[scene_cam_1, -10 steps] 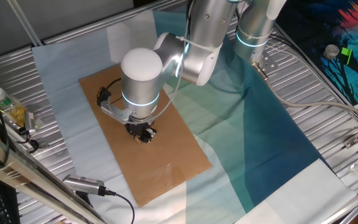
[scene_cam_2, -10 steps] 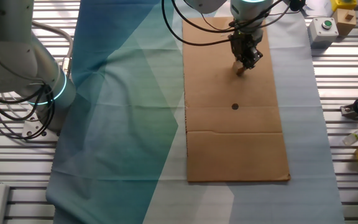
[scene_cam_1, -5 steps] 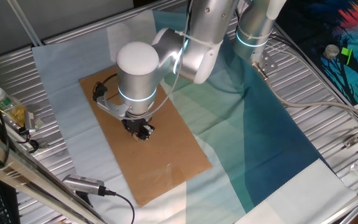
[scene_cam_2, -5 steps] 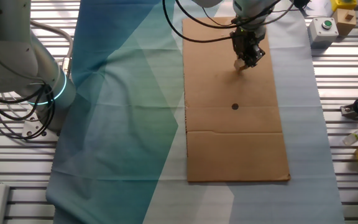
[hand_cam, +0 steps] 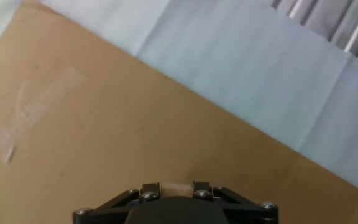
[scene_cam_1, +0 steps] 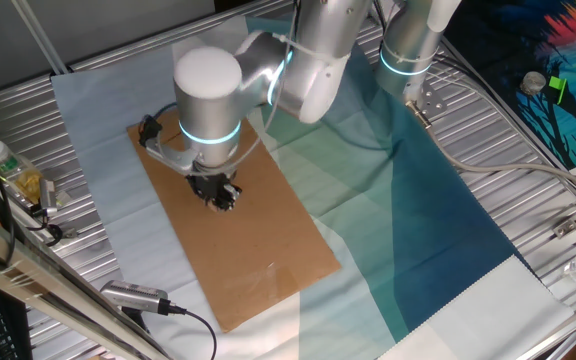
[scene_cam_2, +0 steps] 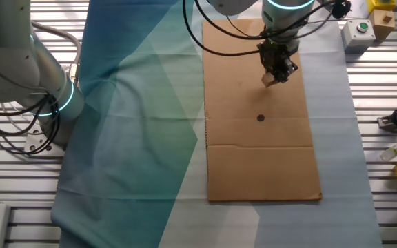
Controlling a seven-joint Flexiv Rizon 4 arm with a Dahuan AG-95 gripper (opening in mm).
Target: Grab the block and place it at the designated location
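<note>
The two black fingers (hand_cam: 149, 189) were closed on the block (hand_cam: 176, 188), a pale wooden cube pinched between them and showing only as a light sliver in the hand view. From the other fixed view the gripper (scene_cam_2: 276, 77) hung over the brown cardboard sheet (scene_cam_2: 260, 158), with the block (scene_cam_2: 270, 80) at its tip; whether the cube was touching the sheet or just above it could not be told. The designated location (scene_cam_2: 260, 118), a small black dot, lay on the sheet apart from the gripper, closer to the sheet's crease and to the table's near edge in that view. In one fixed view the gripper (scene_cam_1: 215, 193) was partly hidden beneath the white wrist of the arm (scene_cam_1: 208, 95), and the block could not be made out. The sheet (scene_cam_1: 268, 260) rested on a pale blue cloth (scene_cam_1: 98, 220) that covered the ribbed metal table (scene_cam_1: 558, 250). A darker teal cloth (scene_cam_2: 136, 117) lay beside the sheet.
</note>
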